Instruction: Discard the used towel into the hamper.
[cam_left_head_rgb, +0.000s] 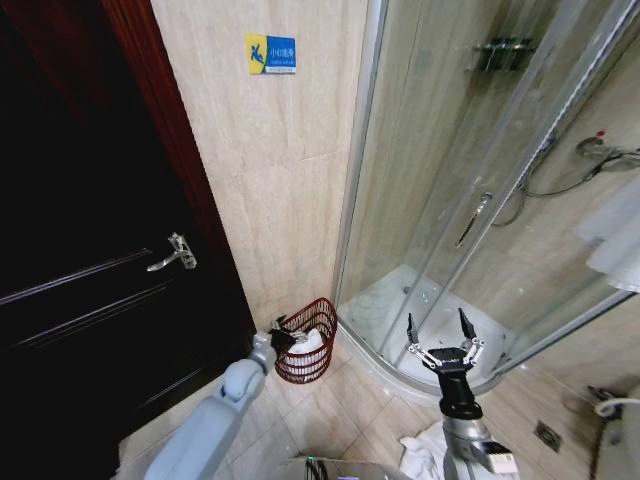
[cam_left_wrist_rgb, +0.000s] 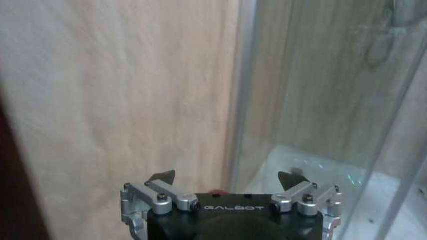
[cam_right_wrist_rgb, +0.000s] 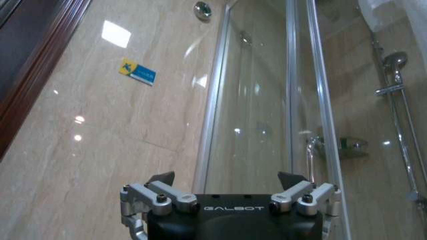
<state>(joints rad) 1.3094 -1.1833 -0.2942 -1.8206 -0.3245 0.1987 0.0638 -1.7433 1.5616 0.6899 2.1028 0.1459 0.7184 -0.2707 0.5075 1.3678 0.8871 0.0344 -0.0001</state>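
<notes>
Head view: the hamper (cam_left_head_rgb: 308, 345), a small dark red wire-mesh basket, sits on the tiled floor at the foot of the beige wall, tucked between the dark wooden door (cam_left_head_rgb: 90, 250) on the left and the curved glass shower enclosure (cam_left_head_rgb: 470, 200) on the right. White cloth, the towel (cam_left_head_rgb: 308, 343), lies inside it, showing above the mesh. The left gripper (cam_left_head_rgb: 284, 333) is right at the hamper's near-left rim, over the basket, and in the left wrist view its fingers (cam_left_wrist_rgb: 162, 178) stand spread apart with nothing between them, the beige wall and the shower's metal frame ahead of it. A speck of the red rim peeks just past the gripper body in that view.

Over on the right, the right gripper (cam_left_head_rgb: 440, 332) hangs in the air in front of the shower's curved base, well apart from the hamper, pointing up and away. Its fingers (cam_left_head_rgb: 411, 328) are splayed wide and empty; the right wrist view confirms that, with the two tips (cam_right_wrist_rgb: 162, 178) far apart against the wall and the glass door.

High on the wall there's a small blue and yellow sign (cam_left_head_rgb: 271, 54). A door handle (cam_left_head_rgb: 174, 254) gleams on the dark door. Near the right arm's base, another white cloth (cam_left_head_rgb: 425, 450) lies crumpled on the floor tiles.
</notes>
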